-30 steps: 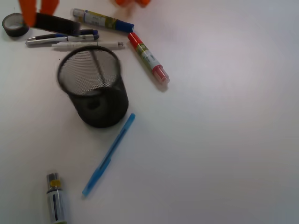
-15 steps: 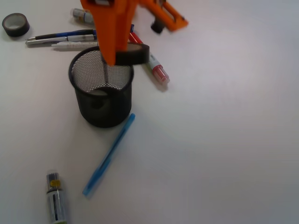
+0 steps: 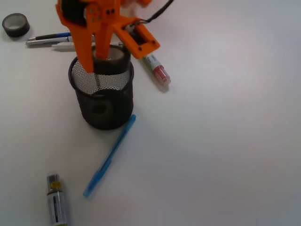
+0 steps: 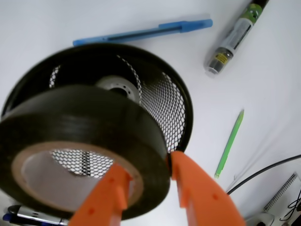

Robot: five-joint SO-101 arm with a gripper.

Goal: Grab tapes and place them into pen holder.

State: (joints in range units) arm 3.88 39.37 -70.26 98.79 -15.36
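Orange gripper (image 3: 101, 56) clamped on a black tape roll (image 3: 112, 60), one finger (image 4: 106, 200) inside the pale core and the other (image 4: 197, 197) against the outer black band, as seen from the wrist. Held right over the mouth of the black wire-mesh pen holder (image 3: 104, 106), the roll sitting about level with the rim at its far side; cannot tell whether touching the rim. Visible through the mesh from the wrist view, a pale roll (image 4: 117, 87) lying at the bottom of the cup. Standing upright on the white table (image 3: 225, 141) toward the far left part. Second black tape roll (image 3: 15, 24) lying flat near the far left corner of the table, well apart from the cup. Pens (image 3: 49, 40) lying just beyond the cup, partly hidden by the arm. Red-capped marker (image 3: 156, 69) just right of the cup's rim. Blue pen (image 3: 109, 155) lying diagonally on the near side, its tip close to the cup's base. Small yellow-banded marker (image 3: 55, 200) near the near left edge.
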